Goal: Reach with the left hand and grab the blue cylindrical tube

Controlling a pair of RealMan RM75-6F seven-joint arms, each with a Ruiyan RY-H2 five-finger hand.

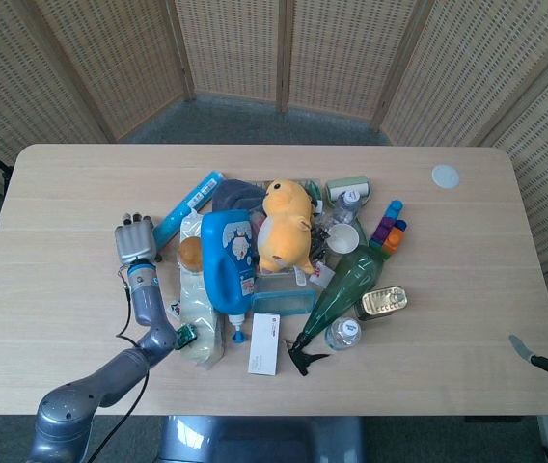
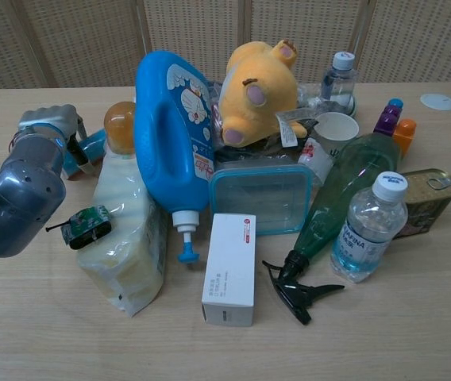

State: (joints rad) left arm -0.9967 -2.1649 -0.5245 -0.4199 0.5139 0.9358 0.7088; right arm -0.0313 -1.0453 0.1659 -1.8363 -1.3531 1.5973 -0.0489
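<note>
Left hand (image 1: 135,238) sits over the near end of the blue cylindrical tube (image 1: 186,207), fingers curled down toward it; firm grip cannot be confirmed. Tube lies diagonally on the table (image 1: 62,193), left of the blue detergent bottle (image 1: 230,258). Right hand barely visible at the right edge; state unreadable.

The blue cylindrical tube (image 1: 185,208), light blue with white print along its side, lies flat on the pale wooden table (image 1: 71,183). It runs diagonally, its far end pointing up and away and its near end toward the table's left side. It sits just left of the big blue detergent bottle (image 1: 228,256), at the left edge of the pile. From the chest view only its near end (image 2: 90,147) shows, behind the arm.
</note>
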